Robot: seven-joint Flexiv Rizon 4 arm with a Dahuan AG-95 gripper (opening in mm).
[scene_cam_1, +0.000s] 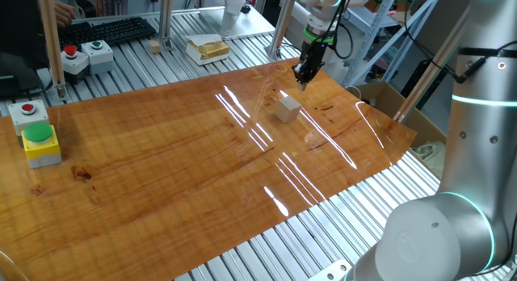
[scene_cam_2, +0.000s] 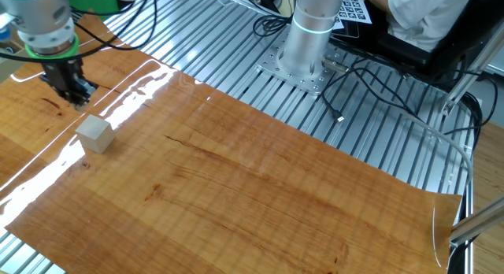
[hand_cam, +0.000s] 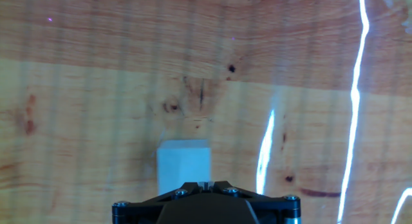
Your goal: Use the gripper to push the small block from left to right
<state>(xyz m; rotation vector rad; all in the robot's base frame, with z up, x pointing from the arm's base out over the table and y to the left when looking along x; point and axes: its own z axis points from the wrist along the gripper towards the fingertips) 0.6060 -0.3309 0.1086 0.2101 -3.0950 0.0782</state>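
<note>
The small block [scene_cam_1: 287,108] is a pale beige-grey cube lying on the wooden tabletop. It also shows in the other fixed view [scene_cam_2: 94,134] and in the hand view [hand_cam: 184,165]. My gripper [scene_cam_1: 303,79] is a narrow black tip with its fingers pressed together, under a green ring. It hangs well above the wood, a short way beyond the block and apart from it. In the other fixed view the gripper [scene_cam_2: 79,101] sits just behind the block. In the hand view the gripper [hand_cam: 205,183] shows at the bottom edge, shut and empty, with the block right before it.
A white box with yellowish contents [scene_cam_1: 207,48] and a tiny tan block [scene_cam_1: 153,46] lie on the slatted bench behind the board. Button boxes [scene_cam_1: 40,144] stand at the left. A second arm's base [scene_cam_2: 303,38] stands beyond the board. The board's right edge [scene_cam_1: 404,140] is close.
</note>
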